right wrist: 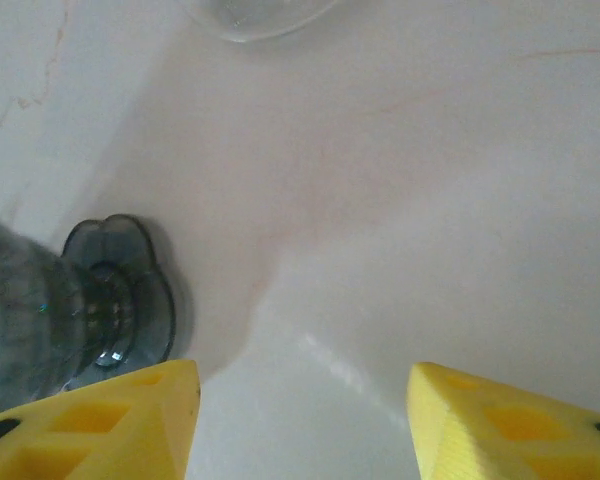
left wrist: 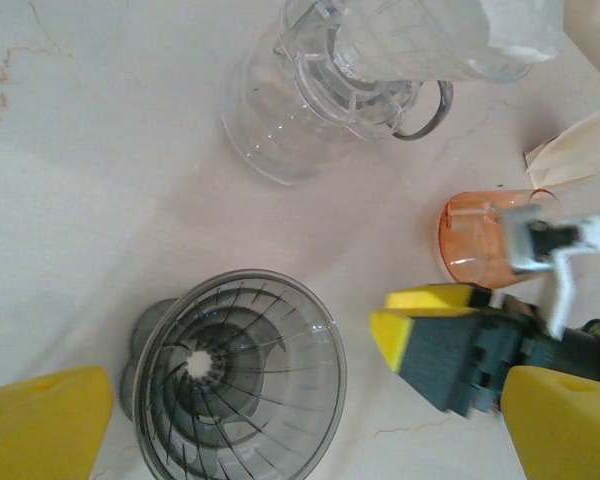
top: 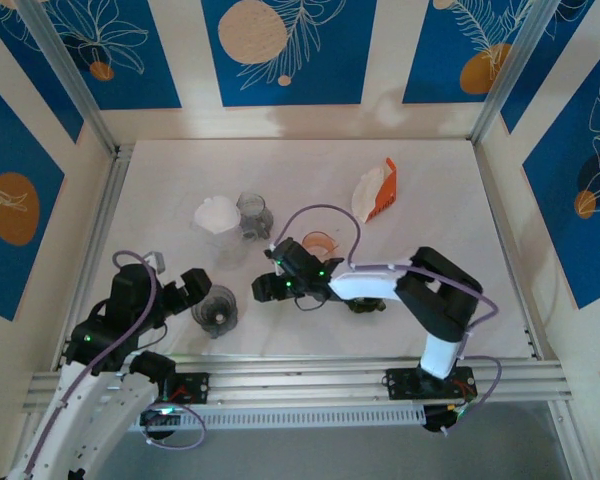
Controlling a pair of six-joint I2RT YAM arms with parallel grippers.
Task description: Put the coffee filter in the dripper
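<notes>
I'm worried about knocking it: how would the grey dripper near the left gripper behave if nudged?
The grey dripper looks top-heavy: a wide ribbed cone over a small foot, so a push at the rim would probably tip it. It seems to be thin plastic, likely light and sliding easily on the smooth table.

The left arm (top: 115, 320) and right arm (top: 380, 283) are wearing white shells and black joints, lilac cables (top: 330, 208) are looping along them, and yellow pads (right wrist: 500, 425) are capping the right gripper (right wrist: 303, 385).
</notes>
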